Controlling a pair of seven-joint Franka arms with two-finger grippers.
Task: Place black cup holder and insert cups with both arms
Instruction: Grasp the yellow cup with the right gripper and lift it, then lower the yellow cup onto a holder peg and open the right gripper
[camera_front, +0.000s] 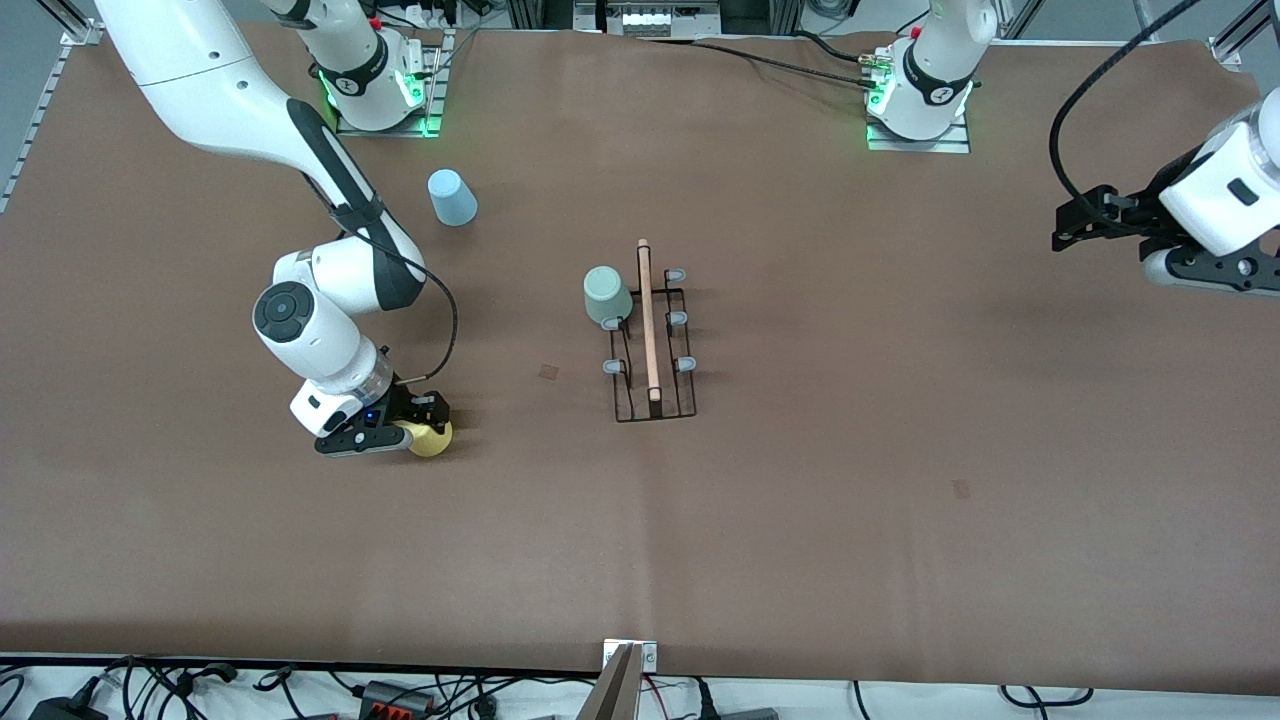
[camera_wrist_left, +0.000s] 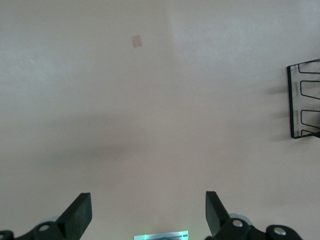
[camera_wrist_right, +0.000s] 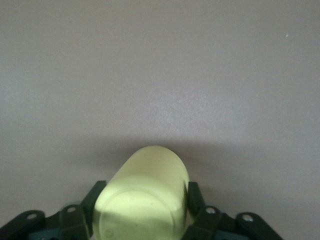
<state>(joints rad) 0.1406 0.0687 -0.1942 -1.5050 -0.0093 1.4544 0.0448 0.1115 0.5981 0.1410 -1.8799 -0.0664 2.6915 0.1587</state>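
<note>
While left jaws gape over bare table (camera_front: 800, 560): right jaws closing on yellow cup (camera_wrist_right: 145, 200).

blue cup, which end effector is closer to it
Right. The right end effector is at the yellow cup, toward the blue cup's end of the table; the left end effector hangs over the other end.

**Around the work area**

A brown table cover (camera_front: 800, 520) is lying flat over the whole table, and a small darker square mark (camera_front: 548, 371) is showing on it, with a second one (camera_front: 961, 488) toward the left arm's end. Black cables (camera_front: 250, 690) and plugs are lying along the white edge nearest the front camera. A grey metal bracket (camera_front: 628, 672) is sitting at the middle of that edge.
</note>
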